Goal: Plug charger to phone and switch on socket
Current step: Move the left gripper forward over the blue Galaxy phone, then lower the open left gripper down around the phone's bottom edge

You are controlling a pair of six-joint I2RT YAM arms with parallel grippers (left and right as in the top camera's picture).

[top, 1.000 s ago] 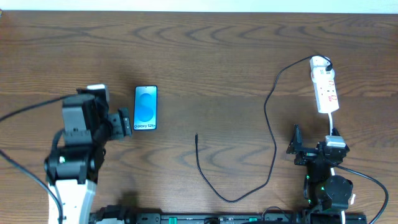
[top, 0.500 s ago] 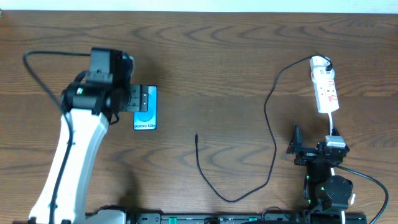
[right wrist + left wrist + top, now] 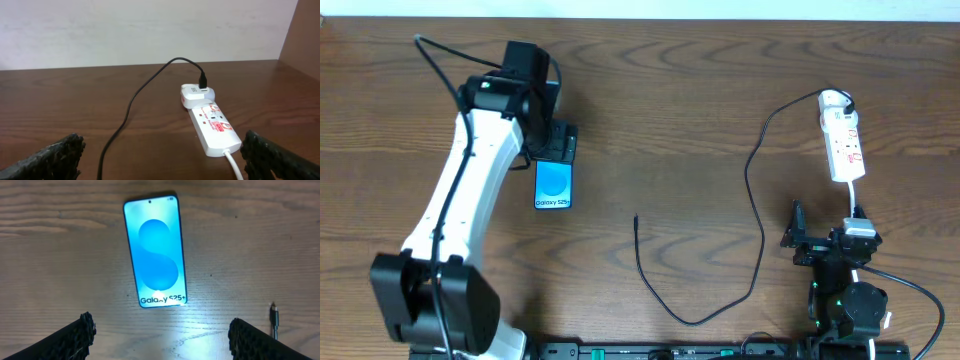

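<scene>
The phone [image 3: 554,186] lies flat left of the table's centre, its blue screen up. It fills the middle of the left wrist view [image 3: 156,255]. My left gripper [image 3: 554,152] hovers open and empty over the phone's far end; its fingertips [image 3: 80,332] stand wide apart. The charger cable [image 3: 756,215] runs from a white adapter [image 3: 835,99] on the socket [image 3: 844,142] in a loop to its free plug tip [image 3: 635,220], which lies right of the phone [image 3: 274,317]. My right gripper [image 3: 825,230] is open and empty, just short of the socket [image 3: 214,124].
The socket's thick white cord [image 3: 234,164] runs back toward the right arm. A pale wall [image 3: 140,30] stands behind the table's far edge. The left arm's own black cable [image 3: 440,60] arcs over the far left of the table.
My left arm has stretched out and swung from the phone's left side to over its far end. The phone, cable, socket and right arm have not moved.
</scene>
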